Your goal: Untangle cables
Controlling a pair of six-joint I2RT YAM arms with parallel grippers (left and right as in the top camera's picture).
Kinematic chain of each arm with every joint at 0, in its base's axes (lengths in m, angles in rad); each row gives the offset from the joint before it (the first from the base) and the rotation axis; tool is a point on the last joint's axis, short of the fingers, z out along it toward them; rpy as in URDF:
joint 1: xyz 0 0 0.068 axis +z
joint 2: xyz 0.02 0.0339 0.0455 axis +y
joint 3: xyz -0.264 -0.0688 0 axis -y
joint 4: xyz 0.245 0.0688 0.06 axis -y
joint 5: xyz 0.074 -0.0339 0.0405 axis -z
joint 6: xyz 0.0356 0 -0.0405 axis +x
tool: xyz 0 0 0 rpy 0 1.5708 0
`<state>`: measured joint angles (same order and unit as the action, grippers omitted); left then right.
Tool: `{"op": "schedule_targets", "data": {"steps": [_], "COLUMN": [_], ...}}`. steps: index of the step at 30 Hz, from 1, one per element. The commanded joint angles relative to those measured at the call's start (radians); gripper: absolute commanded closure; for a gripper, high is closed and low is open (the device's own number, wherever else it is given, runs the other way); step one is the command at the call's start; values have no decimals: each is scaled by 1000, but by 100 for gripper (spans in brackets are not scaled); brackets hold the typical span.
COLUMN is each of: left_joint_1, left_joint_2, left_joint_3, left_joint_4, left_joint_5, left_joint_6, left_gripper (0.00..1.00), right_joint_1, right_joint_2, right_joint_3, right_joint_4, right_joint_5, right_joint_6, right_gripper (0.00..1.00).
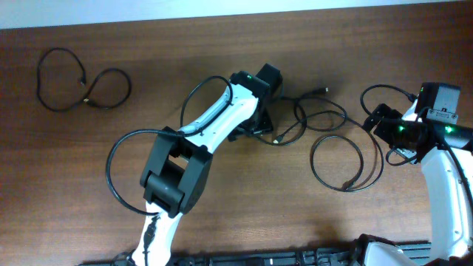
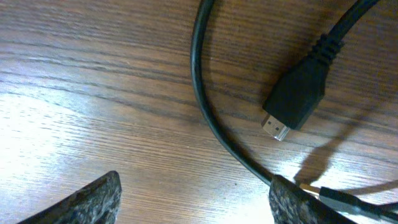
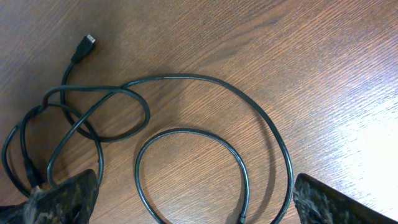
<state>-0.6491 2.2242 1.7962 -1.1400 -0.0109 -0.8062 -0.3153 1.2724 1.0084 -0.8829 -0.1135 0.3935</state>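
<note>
A thin black cord lies looped alone near the brown wooden counter's far left corner. Right of centre, the left fingers hang spread and empty over two more tangled black cords; the right fingers gape likewise beside them.

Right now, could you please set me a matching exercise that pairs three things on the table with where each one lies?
Things:
1. thin black cable in a figure-eight loop
2. black plug with a metallic tip
3. round loop of thin black cable

Places:
A. just ahead of the open left gripper
B. at the far left of the brown wooden table, apart from the other cables
C. under the gap of the open right gripper

Pairs: 1-B, 2-A, 3-C.
</note>
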Motion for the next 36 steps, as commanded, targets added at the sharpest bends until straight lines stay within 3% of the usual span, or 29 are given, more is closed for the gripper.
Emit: {"op": "schedule_targets", "data": {"steps": [1,6,12,16,19,20,23,25,26,31,36], "left_joint_1": [-11,-29,-32,-34,-51,-60,-82,-81,-79,-26,111], "left_joint_2": [36,71,71,84,120,127,127,127,127,91,-120], "left_joint_3": [23,23,23,16,15,12,8,7,7,8,8], "left_joint_4": [-2,6,40,39,38,35,24,-3,-16,-138,-208], "left_joint_5": [8,14,-5,-5,21,53,78,64,37,-108,-280], "left_joint_6": [-84,-178,-234,-234,-233,-233,-234,-234,-234,-234,-233], "left_gripper": [32,32,24,24,32,46,64,96,100,100,100], "right_joint_1": [1,1,1,1,1,1,1,1,1,1,1], "right_joint_2": [-8,-8,-8,-8,-8,-8,-8,-8,-8,-8,-8], "right_joint_3": [16,16,16,16,16,16,16,16,16,16,16], "right_joint_4": [0,0,0,0,0,0,0,0,0,0,0], "right_joint_5": [13,13,13,13,13,13,13,13,13,13,13], "right_joint_6": [8,8,8,8,8,8,8,8,8,8,8], "right_gripper": [2,2,2,1,2,2,1,2,1,1,1]}}
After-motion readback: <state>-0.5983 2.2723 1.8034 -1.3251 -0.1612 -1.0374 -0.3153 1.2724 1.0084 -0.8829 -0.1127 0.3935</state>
